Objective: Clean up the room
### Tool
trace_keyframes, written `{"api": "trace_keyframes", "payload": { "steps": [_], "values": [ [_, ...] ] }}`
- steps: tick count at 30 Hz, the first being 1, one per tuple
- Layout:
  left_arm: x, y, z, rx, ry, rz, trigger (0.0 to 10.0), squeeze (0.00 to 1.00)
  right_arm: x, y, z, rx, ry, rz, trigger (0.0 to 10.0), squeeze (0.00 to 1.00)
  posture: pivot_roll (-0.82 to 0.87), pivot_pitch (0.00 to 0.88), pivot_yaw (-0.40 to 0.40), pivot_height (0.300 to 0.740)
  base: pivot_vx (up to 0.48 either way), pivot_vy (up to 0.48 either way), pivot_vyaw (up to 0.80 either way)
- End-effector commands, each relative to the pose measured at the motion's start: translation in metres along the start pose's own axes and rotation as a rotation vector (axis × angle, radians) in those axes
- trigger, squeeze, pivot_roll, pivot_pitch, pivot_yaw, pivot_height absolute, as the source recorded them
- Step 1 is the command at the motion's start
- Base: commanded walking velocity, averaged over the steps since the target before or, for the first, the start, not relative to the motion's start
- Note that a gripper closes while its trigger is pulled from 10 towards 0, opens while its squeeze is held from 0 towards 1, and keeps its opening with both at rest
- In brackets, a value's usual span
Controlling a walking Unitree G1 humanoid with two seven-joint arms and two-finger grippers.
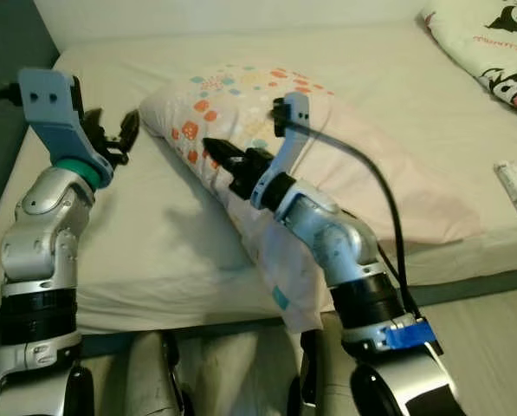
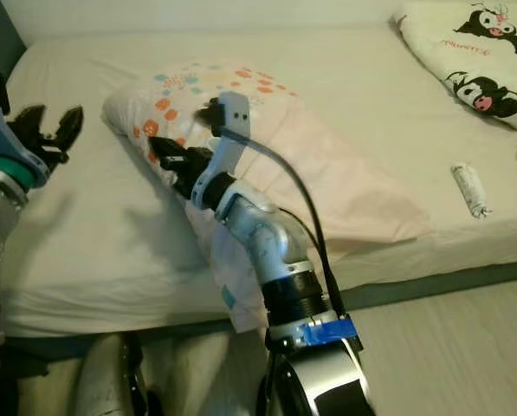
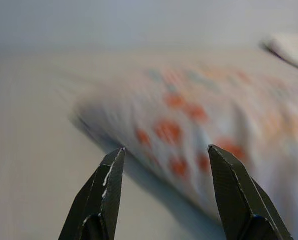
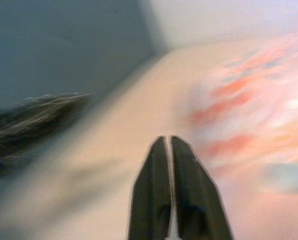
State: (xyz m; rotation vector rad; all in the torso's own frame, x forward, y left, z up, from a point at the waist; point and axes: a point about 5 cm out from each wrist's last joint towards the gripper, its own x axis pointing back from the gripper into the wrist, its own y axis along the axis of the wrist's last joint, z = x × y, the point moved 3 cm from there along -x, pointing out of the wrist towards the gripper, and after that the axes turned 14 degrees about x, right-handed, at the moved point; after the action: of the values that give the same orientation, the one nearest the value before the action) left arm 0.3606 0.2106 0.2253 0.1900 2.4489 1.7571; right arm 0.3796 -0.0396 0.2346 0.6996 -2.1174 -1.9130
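On the bed (image 1: 154, 251) in front of us lies the dotted pillow (image 1: 258, 104), its near end drooping over the mattress edge toward the floor. Our right hand (image 1: 219, 154) moves quickly through the air above the pillow with its fingers pressed together; in the right wrist view they look closed on nothing, though blur leaves us unsure whether any cloth is pinched. Our left hand (image 1: 119, 130) hovers just beside the pillow's far corner, fingers spread apart, gripping nothing.

We judge the main risk to be the pillow sliding off: so much of it hangs over the edge that a push from the right hand, without a real grip, could tip it to the floor. The left hand closing too early would catch only air or the sheet.

Around us, a cartoon-print pillow (image 2: 474, 61) sits at the far right of the bed, and a small white tube (image 2: 468, 189) lies near the edge, well apart from both hands. The right arm's cable (image 1: 371, 182) loops over the pillow and could snag it.
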Motion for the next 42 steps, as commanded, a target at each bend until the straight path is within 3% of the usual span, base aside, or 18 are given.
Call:
{"api": "trace_keyframes", "payload": {
  "steps": [1,2,3,4,5,6,8,9,11,12,14,18,21,24,26,35,40,42],
  "values": [
    [0.001,-0.02,-0.007,0.034,-0.034,0.097,10.0,0.0,0.015,0.015,-0.038,0.244,-0.222,-0.049,10.0,0.0,0.03,0.063,0.042,0.55,0.0,0.0,0.0],
    [0.001,-0.02,-0.007,0.034,-0.034,0.097,10.0,0.0,0.015,0.015,-0.038,0.244,-0.222,-0.049,10.0,0.0,0.03,0.063,0.042,0.55,0.0,0.0,0.0],
    [0.002,-0.041,-0.014,0.082,-0.048,0.182,10.0,0.0,0.031,0.029,-0.067,0.376,-0.373,-0.079,10.0,0.0,0.02,0.069,0.045,0.55,0.0,0.0,0.0],
    [0.004,-0.059,-0.021,0.125,-0.064,0.244,10.0,0.0,0.045,0.038,-0.085,0.454,-0.468,-0.102,10.0,0.0,0.02,0.069,0.045,0.55,0.0,0.0,0.0],
    [0.004,-0.059,-0.021,0.125,-0.064,0.244,10.0,0.0,0.045,0.038,-0.085,0.454,-0.468,-0.102,10.0,0.0,0.02,0.069,0.045,0.55,0.0,0.0,0.0],
    [0.008,-0.077,-0.027,0.171,-0.073,0.315,10.0,0.32,0.057,0.041,-0.099,0.488,-0.544,-0.108,10.0,0.0,0.02,0.073,0.044,0.55,0.0,0.0,0.0],
    [0.008,-0.077,-0.027,0.171,-0.073,0.315,10.0,0.32,0.057,0.041,-0.099,0.488,-0.544,-0.108,10.0,0.0,0.02,0.073,0.044,0.55,0.0,0.0,0.0],
    [0.012,-0.092,-0.034,0.209,-0.08,0.363,10.0,1.0,0.067,0.038,-0.111,0.5,-0.601,-0.101,10.0,0.0,0.02,0.073,0.044,0.55,0.0,0.0,0.0],
    [0.019,-0.117,-0.051,0.311,-0.106,0.458,10.0,1.0,0.085,0.02,-0.133,0.486,-0.717,-0.051,10.0,0.0,0.02,0.081,0.046,0.55,0.0,0.0,0.0],
    [0.019,-0.117,-0.051,0.311,-0.106,0.458,10.0,1.0,0.085,0.02,-0.133,0.486,-0.717,-0.051,10.0,0.0,0.02,0.081,0.046,0.55,0.0,0.0,0.0],
    [0.015,-0.131,-0.061,0.433,-0.084,0.516,10.0,1.0,0.09,0.003,-0.141,0.464,-0.761,-0.018,10.0,0.0,0.02,0.086,0.046,0.55,0.0,0.0,0.0],
    [0.007,-0.133,-0.063,0.524,-0.054,0.532,10.0,1.0,0.086,-0.003,-0.135,0.477,-0.755,-0.032,10.0,0.0,0.02,0.088,0.045,0.55,0.0,0.0,0.0],
    [-0.004,-0.127,-0.063,0.626,-0.028,0.528,10.0,1.0,0.079,-0.011,-0.119,0.487,-0.704,-0.048,10.0,0.0,0.02,0.091,0.043,0.55,0.0,0.0,0.0],
    [-0.008,-0.121,-0.07,0.68,-0.064,0.534,10.0,1.0,0.079,-0.02,-0.111,0.483,-0.684,-0.027,10.0,0.0,0.02,0.1,0.046,0.55,0.0,0.0,0.0],
    [-0.008,-0.12,-0.083,0.689,-0.136,0.572,10.0,1.0,0.08,-0.03,-0.105,0.475,-0.672,-0.005,10.0,0.0,0.02,0.104,0.048,0.55,0.0,0.0,0.0],
    [-0.01,-0.119,-0.114,0.779,-0.228,0.632,10.0,1.0,0.082,-0.038,-0.105,0.473,-0.677,-0.004,10.0,0.0,0.01,0.117,0.056,0.55,0.0,0.0,0.0],
    [-0.003,-0.133,-0.143,0.724,-0.293,0.738,10.0,1.0,0.082,-0.041,-0.101,0.469,-0.667,-0.005,10.0,0.0,0.0,0.126,0.058,0.55,0.0,0.0,0.0],
    [-0.003,-0.133,-0.143,0.724,-0.293,0.738,10.0,1.0,0.082,-0.041,-0.101,0.469,-0.667,-0.005,10.0,0.0,0.0,0.126,0.058,0.55,0.0,0.0,0.0]
  ]
}}
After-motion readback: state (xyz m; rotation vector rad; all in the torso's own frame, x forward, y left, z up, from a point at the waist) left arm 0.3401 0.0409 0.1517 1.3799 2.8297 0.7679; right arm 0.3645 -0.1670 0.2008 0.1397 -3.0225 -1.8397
